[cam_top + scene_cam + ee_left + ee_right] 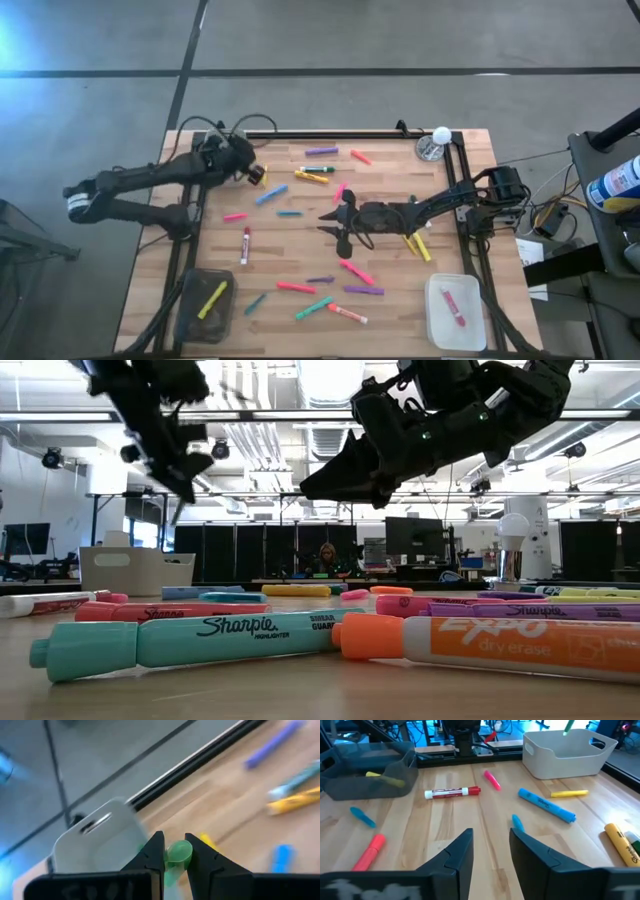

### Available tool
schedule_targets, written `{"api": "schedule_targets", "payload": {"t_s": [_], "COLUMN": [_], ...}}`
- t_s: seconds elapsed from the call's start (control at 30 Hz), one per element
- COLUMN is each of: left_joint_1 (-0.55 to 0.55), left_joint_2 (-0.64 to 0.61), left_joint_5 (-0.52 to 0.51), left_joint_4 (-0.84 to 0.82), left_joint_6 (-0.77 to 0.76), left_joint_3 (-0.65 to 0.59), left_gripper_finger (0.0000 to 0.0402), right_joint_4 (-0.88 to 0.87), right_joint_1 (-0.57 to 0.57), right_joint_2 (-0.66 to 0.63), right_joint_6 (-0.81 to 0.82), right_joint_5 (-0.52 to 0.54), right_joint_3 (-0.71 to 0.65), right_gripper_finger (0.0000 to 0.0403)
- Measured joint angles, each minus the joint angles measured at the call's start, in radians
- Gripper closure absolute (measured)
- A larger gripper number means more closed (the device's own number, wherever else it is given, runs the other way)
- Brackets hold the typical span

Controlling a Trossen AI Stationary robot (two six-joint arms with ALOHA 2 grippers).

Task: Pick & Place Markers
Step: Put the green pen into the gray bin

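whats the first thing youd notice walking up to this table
Coloured markers lie scattered all over the wooden table, with an orange marker and a teal marker lying right in front of the low camera. The left gripper, at the table's far left, is shut on a green marker, while the right gripper stands open and empty over the middle.

Right gripper [491, 851] fingers apart, nothing between them, above the wooden table [435, 827]. Red-capped white marker [452, 792] lies beside dark bin [367, 777]. Blue marker [546, 805] lies near white bin [567, 752].
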Motion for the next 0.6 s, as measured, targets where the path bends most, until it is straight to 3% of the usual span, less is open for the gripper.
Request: {"api": "schedule_targets", "payload": {"t_s": [0.33, 0.6], "left_joint_1": [0.286, 0.369], "left_joint_2": [0.002, 0.007], "left_joint_5": [0.060, 0.108], "left_joint_4": [0.046, 0.134], "left_joint_6": [0.075, 0.106], "left_joint_3": [-0.127, -0.214], "left_gripper_finger": [0.0351, 0.0350], "right_joint_4": [-0.002, -0.001], "right_joint_1": [0.000, 0.000], "right_joint_2": [0.000, 0.000], "right_joint_6": [-0.008, -0.026], "right_joint_5": [0.001, 0.001], "right_joint_3": [0.000, 0.000], "right_gripper_finger": [0.0300, 0.0314]}}
